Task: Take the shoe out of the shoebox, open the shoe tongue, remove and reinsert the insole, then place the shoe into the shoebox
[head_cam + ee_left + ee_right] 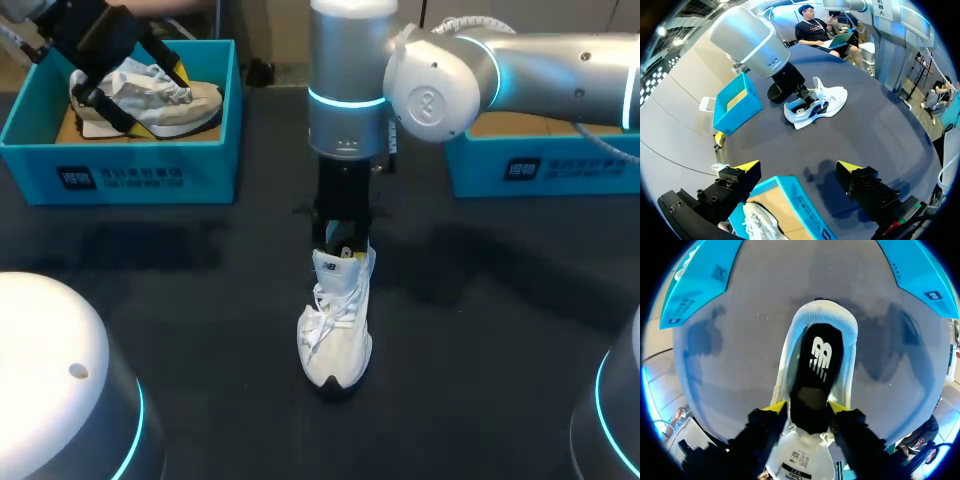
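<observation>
A white shoe (335, 335) stands on the dark table, toe toward the front edge, also seen in the left wrist view (817, 102). My right gripper (345, 252) hangs straight down over its opening. In the right wrist view its yellow tips stand apart at the collar, and the right gripper (806, 407) is open over the black insole (815, 365) lying inside the shoe. The white tongue (800, 460) stands up in front of the fingers. My left gripper (135, 88) is open above the blue shoebox (120, 165), which holds a second shoe (150, 95); the left gripper (799, 167) hovers over that box (790, 200).
Another blue box (540, 165) sits at the back right, behind my right arm (520, 70). White rounded robot bases (60, 380) (610, 420) fill the front corners. Dark tabletop surrounds the shoe.
</observation>
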{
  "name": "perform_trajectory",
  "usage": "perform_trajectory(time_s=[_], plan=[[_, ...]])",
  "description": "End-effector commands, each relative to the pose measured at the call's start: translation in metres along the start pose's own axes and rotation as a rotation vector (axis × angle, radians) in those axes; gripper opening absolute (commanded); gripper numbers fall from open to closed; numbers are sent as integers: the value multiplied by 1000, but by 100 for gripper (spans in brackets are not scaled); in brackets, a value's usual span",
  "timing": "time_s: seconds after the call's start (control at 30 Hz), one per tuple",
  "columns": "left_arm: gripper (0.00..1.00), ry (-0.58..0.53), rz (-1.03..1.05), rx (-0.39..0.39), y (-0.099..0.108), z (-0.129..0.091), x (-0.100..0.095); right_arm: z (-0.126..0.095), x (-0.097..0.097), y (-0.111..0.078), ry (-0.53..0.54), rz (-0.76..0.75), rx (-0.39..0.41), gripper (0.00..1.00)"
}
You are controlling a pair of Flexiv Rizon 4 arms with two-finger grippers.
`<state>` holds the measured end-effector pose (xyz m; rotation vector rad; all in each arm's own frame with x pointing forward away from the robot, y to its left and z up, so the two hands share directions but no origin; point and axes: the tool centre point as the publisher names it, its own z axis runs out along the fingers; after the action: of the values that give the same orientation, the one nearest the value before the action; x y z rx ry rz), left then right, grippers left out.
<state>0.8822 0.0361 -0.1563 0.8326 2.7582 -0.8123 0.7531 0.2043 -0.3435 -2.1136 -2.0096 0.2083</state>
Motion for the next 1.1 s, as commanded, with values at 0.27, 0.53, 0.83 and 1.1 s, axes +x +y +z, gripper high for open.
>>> perform_trajectory(time_s=[0.27, 0.53, 0.83, 1.1], plan=[[100, 4, 0, -1, 0, 0, -1, 6, -2, 0, 23, -24, 5, 100], [100, 4, 0, -1, 0, 0, -1, 7, -2, -4, 30, -28, 21, 100], [100, 4, 0, -1, 0, 0, -1, -8, 3, -25, 16, 3, 35, 100], [100, 4, 0, -1, 0, 0, -1, -13, 8, -38, 18, 22, 49, 100]])
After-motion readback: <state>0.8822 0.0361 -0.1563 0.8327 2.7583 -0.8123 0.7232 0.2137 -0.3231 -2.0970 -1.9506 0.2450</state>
